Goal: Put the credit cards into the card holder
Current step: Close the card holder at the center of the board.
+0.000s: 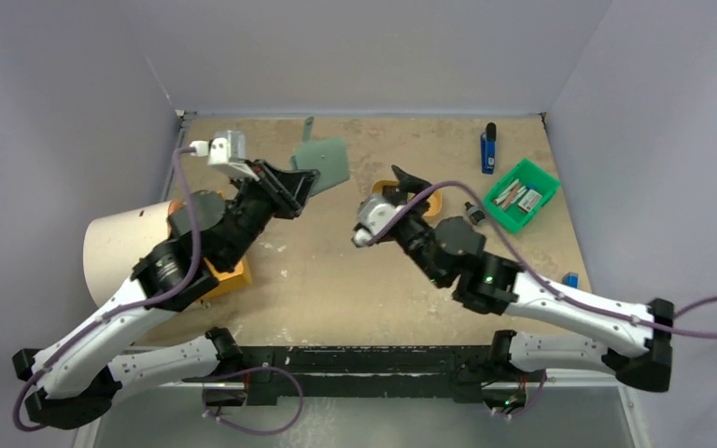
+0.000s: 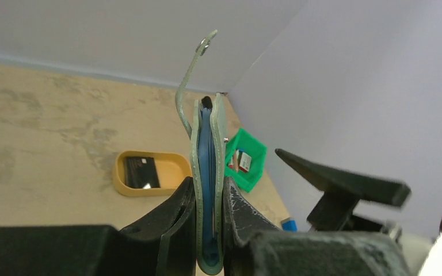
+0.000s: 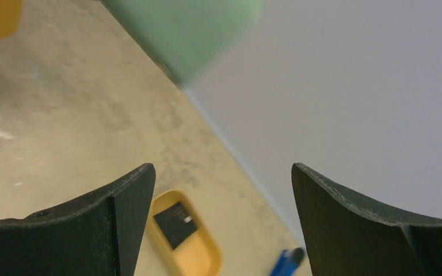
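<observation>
My left gripper (image 1: 291, 189) is shut on the sage-green card holder (image 1: 325, 161) and holds it above the table at the back. In the left wrist view the holder (image 2: 219, 144) stands edge-on between my fingers, with a blue card (image 2: 207, 167) inside it and its snap tab (image 2: 185, 86) curling up. My right gripper (image 1: 401, 187) is open and empty, just right of the holder and over the tan oval tray (image 1: 432, 202). A black card (image 3: 174, 224) lies in the tray (image 3: 207, 256); it also shows in the left wrist view (image 2: 141, 171).
A green bin (image 1: 521, 196) with small items stands at the right, and a blue stapler (image 1: 488, 149) lies behind it. A white paper roll (image 1: 126, 247) and an orange item (image 1: 231, 276) sit at the left under my left arm. Walls close the back and sides.
</observation>
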`<action>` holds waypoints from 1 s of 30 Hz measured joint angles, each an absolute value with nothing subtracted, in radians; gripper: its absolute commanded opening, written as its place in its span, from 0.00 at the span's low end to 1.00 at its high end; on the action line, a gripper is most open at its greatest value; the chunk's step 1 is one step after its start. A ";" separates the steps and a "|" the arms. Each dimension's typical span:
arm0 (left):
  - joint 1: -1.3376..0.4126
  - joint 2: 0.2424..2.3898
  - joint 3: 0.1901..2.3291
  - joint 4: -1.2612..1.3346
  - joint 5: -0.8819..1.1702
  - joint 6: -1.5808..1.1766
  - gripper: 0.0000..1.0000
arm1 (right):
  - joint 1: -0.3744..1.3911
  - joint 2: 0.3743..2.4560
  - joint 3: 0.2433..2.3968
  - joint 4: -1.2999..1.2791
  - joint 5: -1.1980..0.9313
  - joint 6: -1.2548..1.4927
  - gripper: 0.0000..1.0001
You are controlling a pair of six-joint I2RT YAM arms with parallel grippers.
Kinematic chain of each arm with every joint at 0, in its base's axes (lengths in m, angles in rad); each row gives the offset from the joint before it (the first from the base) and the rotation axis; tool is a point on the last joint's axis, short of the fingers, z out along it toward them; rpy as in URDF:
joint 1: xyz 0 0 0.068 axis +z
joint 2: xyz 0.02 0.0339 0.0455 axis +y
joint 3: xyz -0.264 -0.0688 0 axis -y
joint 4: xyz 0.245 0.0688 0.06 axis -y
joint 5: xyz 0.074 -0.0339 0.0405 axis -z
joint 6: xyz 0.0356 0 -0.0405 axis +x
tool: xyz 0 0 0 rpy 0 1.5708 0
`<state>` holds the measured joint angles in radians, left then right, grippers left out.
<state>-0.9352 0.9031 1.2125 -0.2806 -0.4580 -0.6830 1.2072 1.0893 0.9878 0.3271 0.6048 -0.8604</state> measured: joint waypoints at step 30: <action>-0.932 0.826 1.193 -0.434 0.492 0.057 0.00 | 0.815 0.812 1.095 -0.126 -0.754 0.163 0.82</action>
